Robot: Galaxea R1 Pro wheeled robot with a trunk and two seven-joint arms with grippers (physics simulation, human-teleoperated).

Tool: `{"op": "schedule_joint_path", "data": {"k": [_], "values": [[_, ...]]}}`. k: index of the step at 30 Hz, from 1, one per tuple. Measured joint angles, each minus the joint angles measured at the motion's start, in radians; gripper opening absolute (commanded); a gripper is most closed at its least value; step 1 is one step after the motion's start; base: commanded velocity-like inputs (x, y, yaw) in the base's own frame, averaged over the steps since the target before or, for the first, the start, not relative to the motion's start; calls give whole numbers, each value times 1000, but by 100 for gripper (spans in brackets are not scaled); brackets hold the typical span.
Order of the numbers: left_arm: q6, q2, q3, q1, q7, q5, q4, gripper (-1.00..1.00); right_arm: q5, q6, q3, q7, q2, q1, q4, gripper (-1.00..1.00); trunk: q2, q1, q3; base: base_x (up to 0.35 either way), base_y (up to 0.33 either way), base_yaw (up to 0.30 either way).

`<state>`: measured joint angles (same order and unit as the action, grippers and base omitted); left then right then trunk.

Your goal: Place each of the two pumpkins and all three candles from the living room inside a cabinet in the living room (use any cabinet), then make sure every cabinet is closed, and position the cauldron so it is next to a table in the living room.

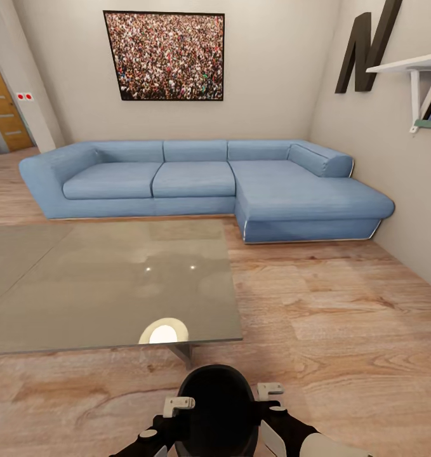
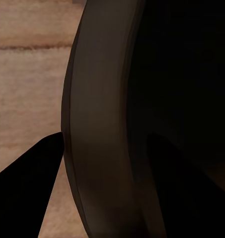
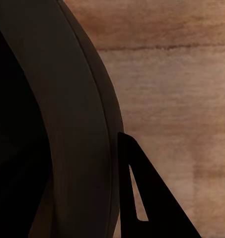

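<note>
Cauldron (image 1: 215,409) carried low between both my grippers, left gripper (image 1: 177,404) and right gripper (image 1: 270,390) each clamped on its rim. Glossy worktop (image 1: 107,285) just ahead; setting-down remains. Pumpkins, candles, cabinet unverifiable here.

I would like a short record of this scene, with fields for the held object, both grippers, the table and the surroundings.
held object: black cauldron, carried between both arms, above the wood floor
left gripper: on the cauldron's rim, one finger inside, one outside
right gripper: at the opposite rim
table: glossy grey, just ahead of the cauldron
surroundings: blue corner sofa behind the table, crowd picture on the wall
</note>
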<state>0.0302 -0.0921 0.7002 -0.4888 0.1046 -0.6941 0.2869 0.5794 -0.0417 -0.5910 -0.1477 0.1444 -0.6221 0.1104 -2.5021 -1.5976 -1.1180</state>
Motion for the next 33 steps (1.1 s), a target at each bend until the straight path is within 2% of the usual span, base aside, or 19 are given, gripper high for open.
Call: {"op": "schedule_joint_path", "data": {"k": [14, 15, 16, 17, 33], "values": [[0, 1, 2, 0, 0, -3, 1, -100, 3, 0, -3, 0, 0, 0, 0, -100, 0, 0, 0, 0, 0, 0], [0, 1, 2, 0, 0, -2, 1, 100, 4, 0, -3, 0, 0, 0, 0, -100, 0, 0, 0, 0, 0, 0], [-1, 2, -21, 1, -5, 12, 1, 100, 10, -14, -7, 2, -1, -12, -5, 100, 0, -5, 0, 0, 0, 0], [-1, 3, -22, 2, -4, 8, -11, 100, -8, 0, 34, 3, -2, 0, -5, 100, 0, -7, -1, 0, 0, 0], [-1, 3, -22, 2, -3, 8, -13, 100, -9, -1, 35, 3, -1, 1, -5, 100, 0, -7, -1, 0, 0, 0]]}}
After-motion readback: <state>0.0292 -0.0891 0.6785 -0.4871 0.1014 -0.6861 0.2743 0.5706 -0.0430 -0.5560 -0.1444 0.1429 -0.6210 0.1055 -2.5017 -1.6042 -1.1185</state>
